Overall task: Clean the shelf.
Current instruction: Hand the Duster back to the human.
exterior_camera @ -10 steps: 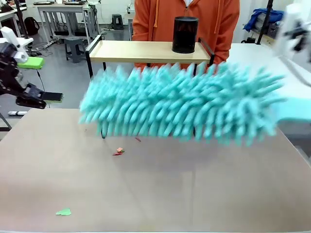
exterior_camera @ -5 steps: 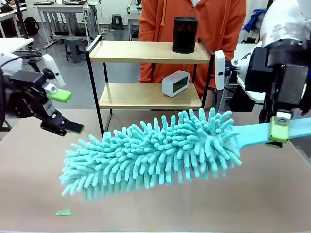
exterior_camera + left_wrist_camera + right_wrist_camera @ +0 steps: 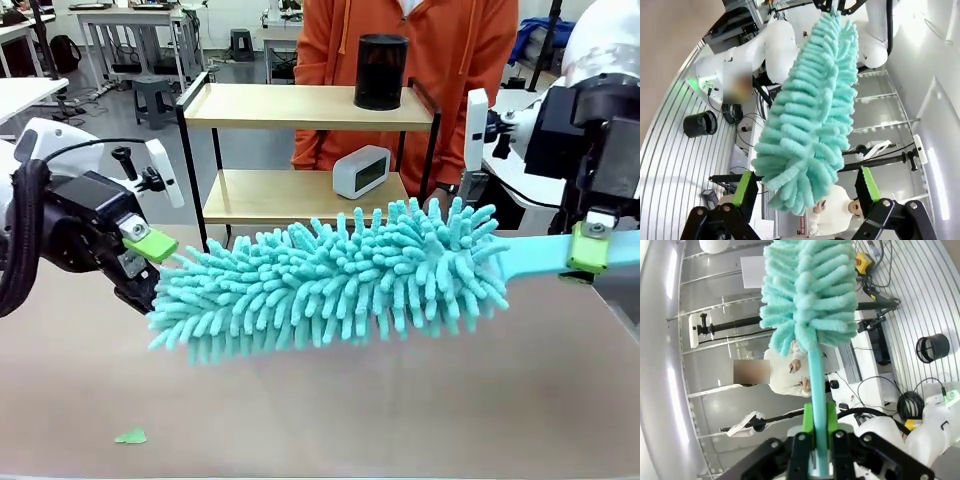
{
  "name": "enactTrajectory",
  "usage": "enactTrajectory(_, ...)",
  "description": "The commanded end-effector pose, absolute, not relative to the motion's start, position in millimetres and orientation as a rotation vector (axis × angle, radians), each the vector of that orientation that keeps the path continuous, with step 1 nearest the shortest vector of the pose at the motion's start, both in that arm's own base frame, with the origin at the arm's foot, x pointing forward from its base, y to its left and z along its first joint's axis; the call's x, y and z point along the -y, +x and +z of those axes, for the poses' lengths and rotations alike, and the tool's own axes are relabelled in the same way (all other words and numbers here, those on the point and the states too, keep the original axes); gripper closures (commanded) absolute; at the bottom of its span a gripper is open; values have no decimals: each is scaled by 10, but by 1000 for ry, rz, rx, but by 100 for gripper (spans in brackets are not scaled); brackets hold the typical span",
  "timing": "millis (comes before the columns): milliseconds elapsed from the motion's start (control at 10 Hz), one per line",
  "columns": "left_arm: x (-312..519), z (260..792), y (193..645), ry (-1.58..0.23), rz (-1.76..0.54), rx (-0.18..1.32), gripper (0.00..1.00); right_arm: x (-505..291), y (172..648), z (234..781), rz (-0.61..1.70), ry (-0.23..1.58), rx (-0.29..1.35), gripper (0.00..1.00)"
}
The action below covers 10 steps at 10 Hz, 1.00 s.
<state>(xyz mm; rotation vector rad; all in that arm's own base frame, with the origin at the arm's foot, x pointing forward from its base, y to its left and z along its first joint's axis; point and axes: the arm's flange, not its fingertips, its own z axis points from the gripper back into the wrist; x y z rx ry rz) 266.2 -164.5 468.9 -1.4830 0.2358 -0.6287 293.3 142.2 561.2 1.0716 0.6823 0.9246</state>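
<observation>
The shelf [image 3: 300, 105] stands at 12 o'clock on the far part of the table [image 3: 350, 410], just in front of a person [image 3: 400, 40] in an orange top. On its upper board, toward 1 o'clock, stands a black cup [image 3: 381, 72]. On the lower board lies a small white clock [image 3: 361, 171].

The right gripper [image 3: 590, 250] comes in at 3 o'clock. Its jaws are closed on the flat handle of a turquoise duster [image 3: 330, 280] – the right wrist view shows the green pads [image 3: 808, 422] pressed on both sides of the handle. The fluffy head lies across the middle, above the table, and points to 9 o'clock. It hides the shelf's legs from the front, and I cannot tell if it touches them.

The left gripper [image 3: 145, 270] is at 9 o'clock, at the duster's tip. Its jaws are wide apart and grip nothing – in the left wrist view the tip hangs between the two fingers [image 3: 745, 187].

A green scrap [image 3: 130, 436] lies on the table at 7 o'clock.
</observation>
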Motion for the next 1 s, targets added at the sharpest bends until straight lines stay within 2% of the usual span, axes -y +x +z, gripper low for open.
enactTrajectory(0,1739,4638,2515,-1515,-638,-226,0,-1391,2910,5626,950,1100,-663,88)
enactTrajectory(800,2052,4600,2333,-1553,-666,-236,0,-1397,2838,5534,952,1112,-688,88)
enactTrajectory(900,2059,4590,2324,-1554,-679,-227,56,-1397,2839,5534,951,1111,-687,88)
